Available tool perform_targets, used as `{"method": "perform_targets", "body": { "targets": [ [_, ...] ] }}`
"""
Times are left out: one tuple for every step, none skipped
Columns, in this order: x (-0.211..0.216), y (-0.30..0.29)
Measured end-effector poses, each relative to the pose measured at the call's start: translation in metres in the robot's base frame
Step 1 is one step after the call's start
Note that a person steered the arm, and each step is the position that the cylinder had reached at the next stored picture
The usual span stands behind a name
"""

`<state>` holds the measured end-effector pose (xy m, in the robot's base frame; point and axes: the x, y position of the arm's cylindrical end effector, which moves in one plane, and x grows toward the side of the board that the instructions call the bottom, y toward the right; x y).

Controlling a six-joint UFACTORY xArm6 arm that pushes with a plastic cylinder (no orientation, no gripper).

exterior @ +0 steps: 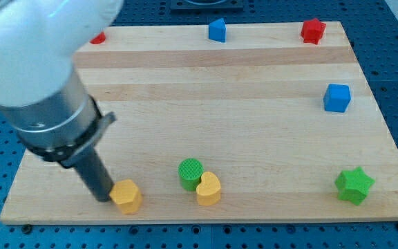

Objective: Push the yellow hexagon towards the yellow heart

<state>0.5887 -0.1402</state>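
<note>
- Rig note: the arm ends in a plain rod, so there are no fingers to report as apart, together or clamped; the only working part is my tip (106, 198).
- My tip sits at the view's lower left, touching or all but touching the left face of the yellow hexagon (126, 196); the contact line itself is too small to resolve.
- The yellow hexagon lies near the bottom edge of the wooden tabletop (220, 90), left of centre.
- The yellow heart (209, 189) is to the view's right of the hexagon, at nearly the same height, with bare wood between them.
- A green cylinder (191, 173) touches the heart on its upper-left side.
- Judgement: the step in hand is the push itself, only just started; the gap is not yet closed.
- How to do it well: drive my tip toward the view's right, with a very slight upward lean, keeping it centred on the hexagon's left face so the block slides straight rather than spinning off.
- Risk: an off-centre push could rotate the hexagon toward the tabletop's bottom edge, which is close.
- Risk: too high a line would strike the green cylinder first and shove the heart away.
- Stop at or just before contact with the heart.
- Others, well clear: blue cube (336, 97), green star (354, 185), red star (312, 31), a blue block (217, 30) and a partly hidden red block (97, 38) at the top.
</note>
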Motion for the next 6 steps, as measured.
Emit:
{"method": "perform_targets", "body": {
  "targets": [
    [0.0,0.042],
    [0.0,0.066],
    [0.006,0.03],
    [0.03,-0.004],
    [0.03,0.002],
    [0.029,0.053]
  ]
}}
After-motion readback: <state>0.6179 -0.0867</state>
